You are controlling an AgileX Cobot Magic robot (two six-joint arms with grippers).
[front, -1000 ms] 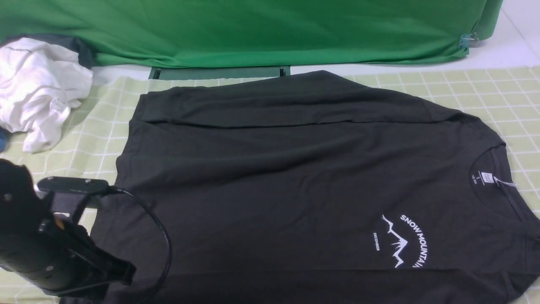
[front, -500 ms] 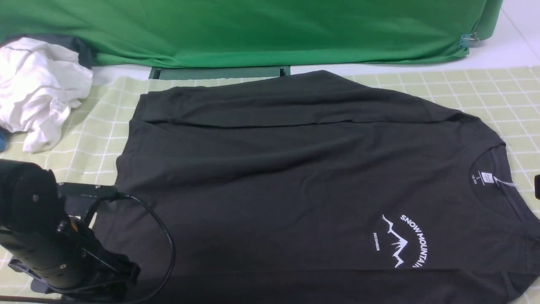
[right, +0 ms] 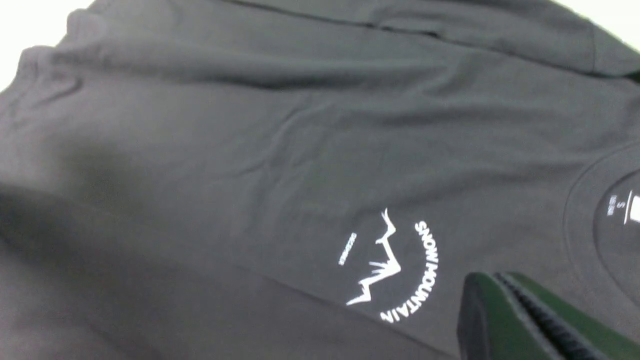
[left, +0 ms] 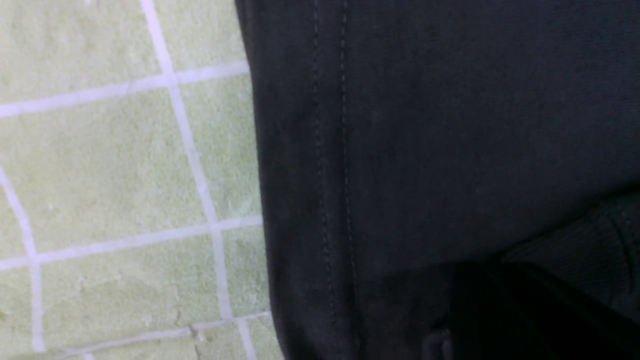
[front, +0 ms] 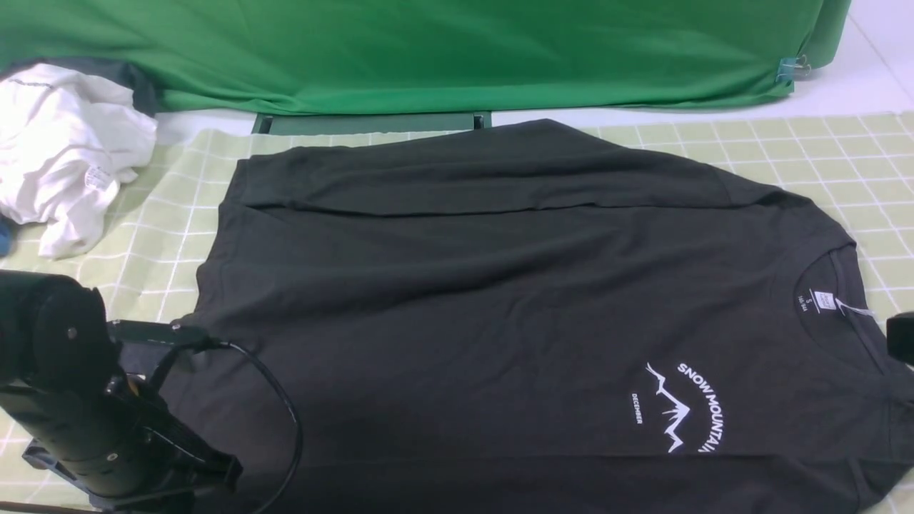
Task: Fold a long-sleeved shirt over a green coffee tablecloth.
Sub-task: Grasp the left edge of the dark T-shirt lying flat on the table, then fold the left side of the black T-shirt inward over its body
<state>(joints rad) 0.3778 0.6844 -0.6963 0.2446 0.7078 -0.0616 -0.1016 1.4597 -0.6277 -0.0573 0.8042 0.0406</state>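
Observation:
The black long-sleeved shirt [front: 500,300] lies spread flat on the pale green grid tablecloth [front: 821,150], collar to the right, hem to the left, with the white SNOW MOUNTAIN print [front: 685,407] facing up. Its far sleeve is folded across the body. My left gripper [front: 207,475] hangs low over the hem at the near left. In the left wrist view the stitched hem [left: 330,175] meets the tablecloth [left: 100,175], and the gripper [left: 525,315] is only a dark shape. My right gripper [right: 500,282] is shut and empty above the chest, beside the print [right: 395,270]; in the front view only its edge shows as the right gripper [front: 901,337].
A crumpled white garment [front: 64,150] lies at the far left, partly on the tablecloth. Plain deep-green fabric [front: 428,50] drapes across the back, held by a clip [front: 789,69]. A dark green strip [front: 371,123] sits just behind the shirt.
My left arm has sunk slightly lower over the near-left hem. The right gripper has come into the front view at the right edge near the collar.

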